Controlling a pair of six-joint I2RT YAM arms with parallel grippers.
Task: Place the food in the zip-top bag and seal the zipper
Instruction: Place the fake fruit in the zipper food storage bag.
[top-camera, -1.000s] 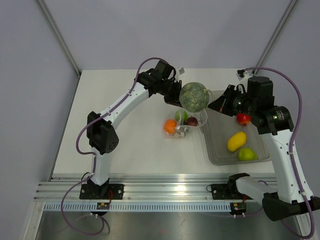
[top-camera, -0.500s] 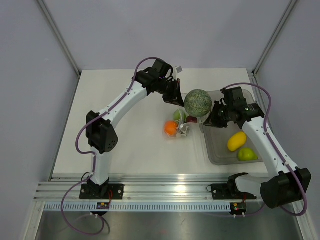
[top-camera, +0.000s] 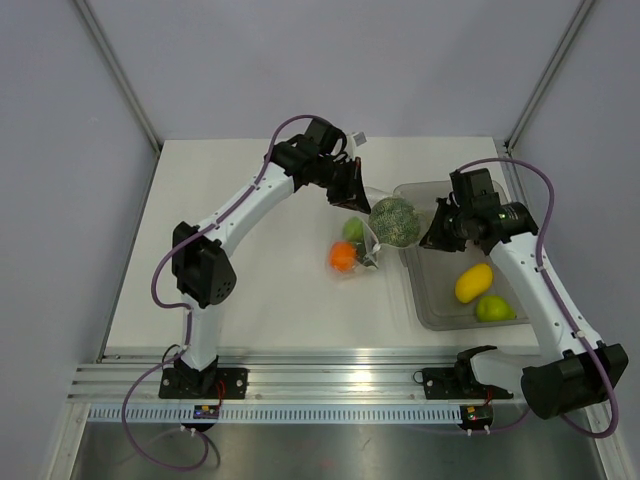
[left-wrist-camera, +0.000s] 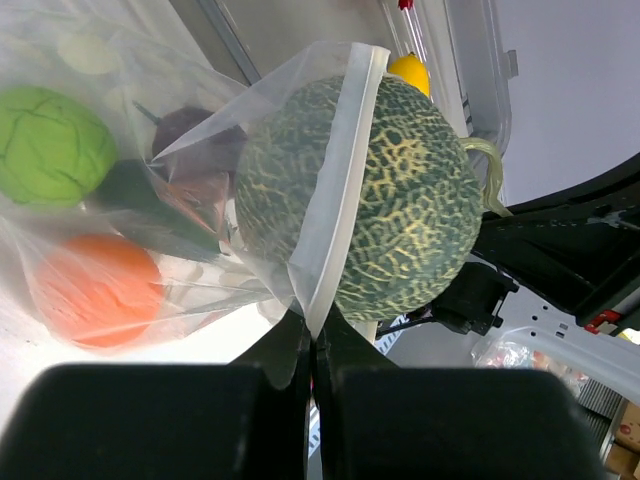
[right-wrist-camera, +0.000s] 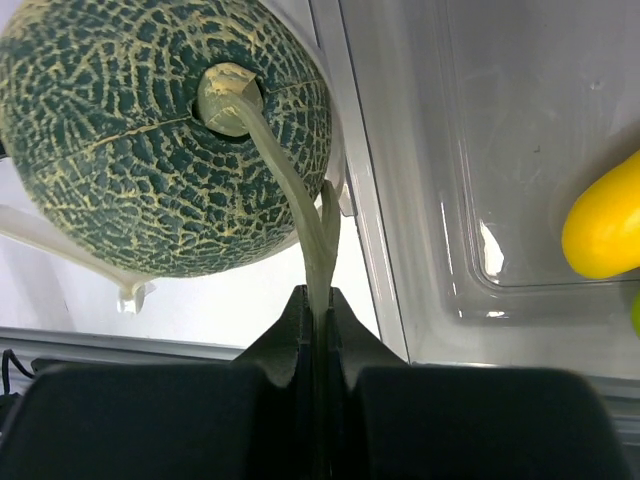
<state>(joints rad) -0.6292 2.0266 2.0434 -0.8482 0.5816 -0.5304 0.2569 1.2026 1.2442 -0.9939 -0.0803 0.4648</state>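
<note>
The netted green melon (top-camera: 394, 220) (left-wrist-camera: 410, 200) hangs by its pale stem (right-wrist-camera: 290, 190) from my right gripper (top-camera: 432, 232) (right-wrist-camera: 320, 295), which is shut on that stem. The melon (right-wrist-camera: 165, 140) sits at the mouth of the zip-top bag (top-camera: 362, 250) (left-wrist-camera: 150, 240), partly behind the film. My left gripper (top-camera: 352, 192) (left-wrist-camera: 315, 335) is shut on the bag's rim, and the zipper (left-wrist-camera: 338, 190) runs up across the melon. Inside the bag lie an orange (top-camera: 341, 256) (left-wrist-camera: 95, 290), a green round (top-camera: 353, 228) (left-wrist-camera: 50, 145) and a dark red plum (left-wrist-camera: 190, 130).
A grey translucent tub (top-camera: 440, 310) (right-wrist-camera: 480, 150) stands right of the bag, holding a yellow fruit (top-camera: 473, 282) (right-wrist-camera: 605, 220) and a green fruit (top-camera: 491, 308). The table's near rail runs along the bottom of the top view.
My right gripper has brought the melon down from high above the table to the bag's mouth. The left gripper has kept hold of the rim, barely moving.
</note>
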